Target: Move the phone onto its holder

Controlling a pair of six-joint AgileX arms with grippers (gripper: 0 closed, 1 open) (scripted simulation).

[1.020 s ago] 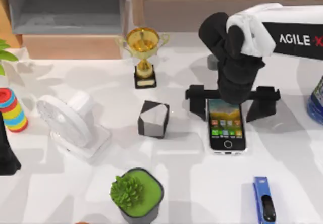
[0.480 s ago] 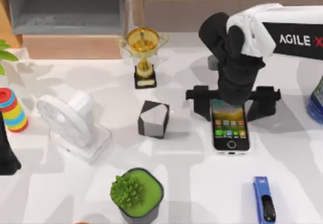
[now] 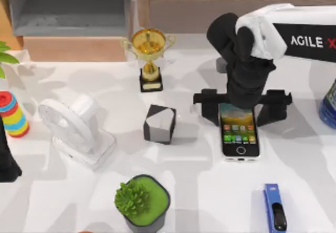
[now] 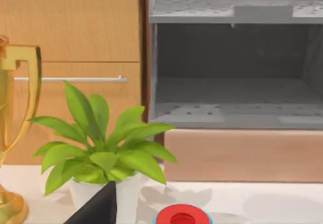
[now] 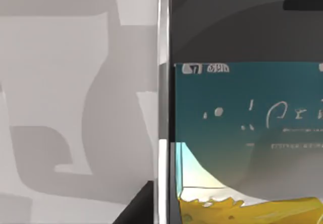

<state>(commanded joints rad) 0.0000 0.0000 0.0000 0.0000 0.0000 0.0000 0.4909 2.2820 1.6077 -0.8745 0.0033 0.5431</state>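
A white tabletop with soft grey shadow patches runs back to light wooden cabinet fronts, one with a slim metal bar handle, beside an open grey speckled shelf unit on a pale wooden base.

right gripper over phone, perhaps touching

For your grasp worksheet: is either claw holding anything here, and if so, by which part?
Cannot be told: the right arm's wrist hides its claw over the phone's top end. The phone lies flat on the table.
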